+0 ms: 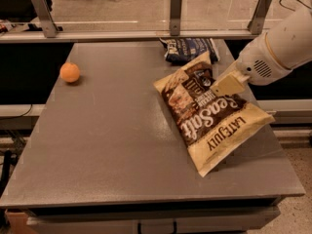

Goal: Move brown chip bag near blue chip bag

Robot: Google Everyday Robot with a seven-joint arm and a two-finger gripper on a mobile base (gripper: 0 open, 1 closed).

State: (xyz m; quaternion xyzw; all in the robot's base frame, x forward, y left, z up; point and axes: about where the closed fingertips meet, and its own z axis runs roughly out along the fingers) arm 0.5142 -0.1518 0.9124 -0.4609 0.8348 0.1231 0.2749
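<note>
A grey table point(117, 145) fills most of the frame. The brown chip bag point(210, 118) lies right of centre, set on a slant, its cream upper end pointing toward the top of the frame and its "LATE JULY" end toward the lower right. That lower end looks raised a little, with a shadow beneath it. The bag is closed and puffed; what is inside cannot be seen.

The gripper point(227, 85) reaches in from the right on a white arm point(285, 40) and is clamped on the brown chip bag at its upper right edge.

The blue chip bag point(189, 49) lies at the table's far edge, top centre-right, just above the brown bag's upper corner, almost touching it. It too is closed.

An orange ball point(70, 72) sits alone at the upper left of the table, well apart from both bags.
</note>
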